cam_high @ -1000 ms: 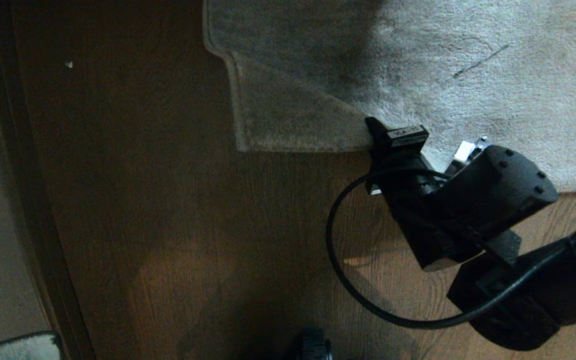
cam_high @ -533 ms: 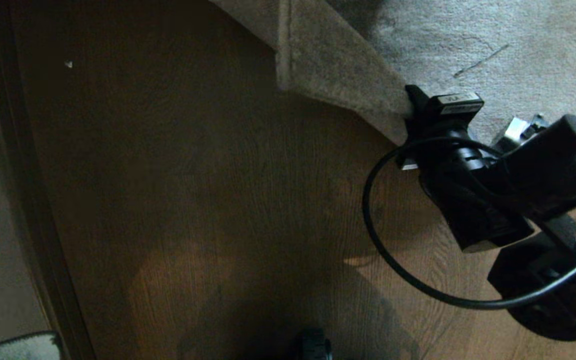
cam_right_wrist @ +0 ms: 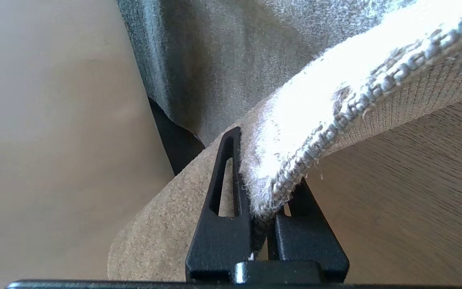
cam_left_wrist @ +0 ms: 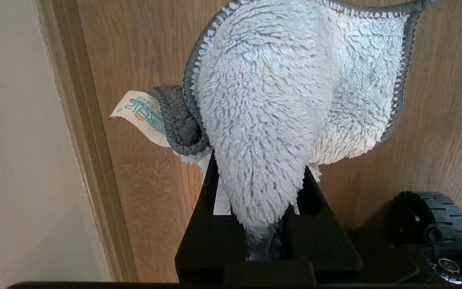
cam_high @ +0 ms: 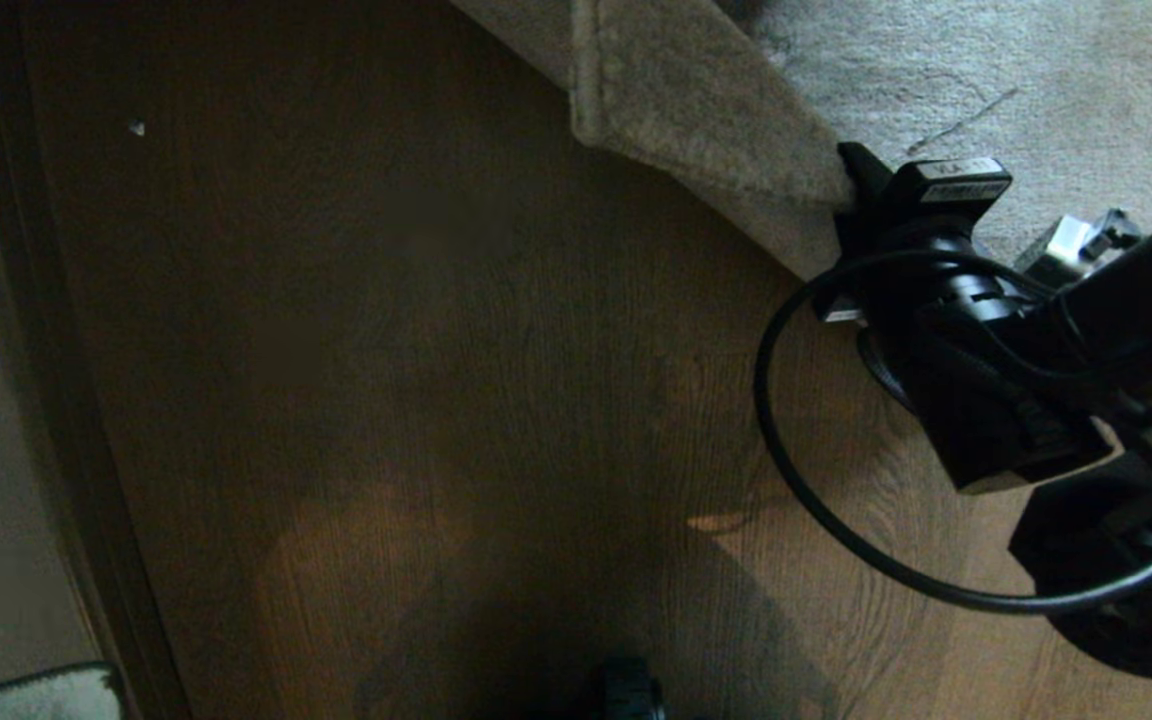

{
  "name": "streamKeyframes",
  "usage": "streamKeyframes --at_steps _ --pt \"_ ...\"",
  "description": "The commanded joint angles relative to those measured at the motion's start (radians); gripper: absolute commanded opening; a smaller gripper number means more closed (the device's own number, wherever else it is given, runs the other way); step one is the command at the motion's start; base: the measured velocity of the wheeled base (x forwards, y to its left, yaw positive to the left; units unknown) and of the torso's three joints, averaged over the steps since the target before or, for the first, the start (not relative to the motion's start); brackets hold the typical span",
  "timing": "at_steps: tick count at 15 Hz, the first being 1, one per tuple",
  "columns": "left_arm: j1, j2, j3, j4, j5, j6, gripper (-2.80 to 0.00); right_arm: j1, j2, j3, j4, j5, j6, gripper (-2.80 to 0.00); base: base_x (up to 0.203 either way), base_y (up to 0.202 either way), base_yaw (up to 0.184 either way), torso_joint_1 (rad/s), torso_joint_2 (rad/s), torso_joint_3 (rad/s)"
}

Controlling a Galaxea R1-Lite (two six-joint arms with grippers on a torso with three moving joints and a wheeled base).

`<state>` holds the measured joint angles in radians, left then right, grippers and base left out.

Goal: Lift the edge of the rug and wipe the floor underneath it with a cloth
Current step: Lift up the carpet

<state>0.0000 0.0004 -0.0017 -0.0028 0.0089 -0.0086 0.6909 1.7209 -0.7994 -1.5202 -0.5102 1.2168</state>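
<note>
Room: brown wood-grain plank floor (cam_high: 456, 400) fills most of the head view, with a dark strip of baseboard (cam_high: 56, 400) and a pale wall down the robot's left side.
Right pincer: the right pincer (cam_right_wrist: 263, 200) is clenched on the rug edge (cam_right_wrist: 295, 160), its two black fingers (cam_right_wrist: 223, 192) pressed to either side of the hem with the pile bulging out above them.
Right pincer, place: in the head view the right pincer (cam_high: 861, 195) sits at the upper right, at the fold where the lifted flap meets the flat rug.
Rug edge: the rug edge (cam_high: 696, 110) is raised off the floor and folded back, so its woven backing shows in the right wrist view and its square corner points toward the robot's left.
Rug: the grey-beige rug (cam_high: 1036, 90) lies flat beyond the pincer, across the top right of the head view.
Cable: a black cable (cam_high: 786, 440) loops from the right arm over bare floor.
Left pincer: the left pincer (cam_left_wrist: 269, 237) grasps the cloth (cam_left_wrist: 279, 92), fingers closed on a gathered end.
Cloth: fluffy pale blue-white with a grey stitched border and a small printed tag (cam_left_wrist: 142, 116); it hangs clear of the floor, near the baseboard.
Wheel: a black ribbed wheel (cam_left_wrist: 427, 216) of the base stands on the floor beside the left pincer.
</note>
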Motion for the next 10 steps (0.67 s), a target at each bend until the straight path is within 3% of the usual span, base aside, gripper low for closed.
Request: streamKeyframes --at_steps 1,10 --pt "0.000 0.000 0.000 0.000 0.000 -0.001 -2.80 0.001 -0.003 0.002 -0.050 -0.001 0.009 -2.80 0.000 0.000 0.000 0.000 0.00 0.000" --pt "0.000 0.000 0.000 -0.002 -0.004 -0.001 -2.80 0.001 0.013 0.003 -0.050 0.073 0.018 -2.80 0.000 0.000 0.000 0.000 0.00 0.000"
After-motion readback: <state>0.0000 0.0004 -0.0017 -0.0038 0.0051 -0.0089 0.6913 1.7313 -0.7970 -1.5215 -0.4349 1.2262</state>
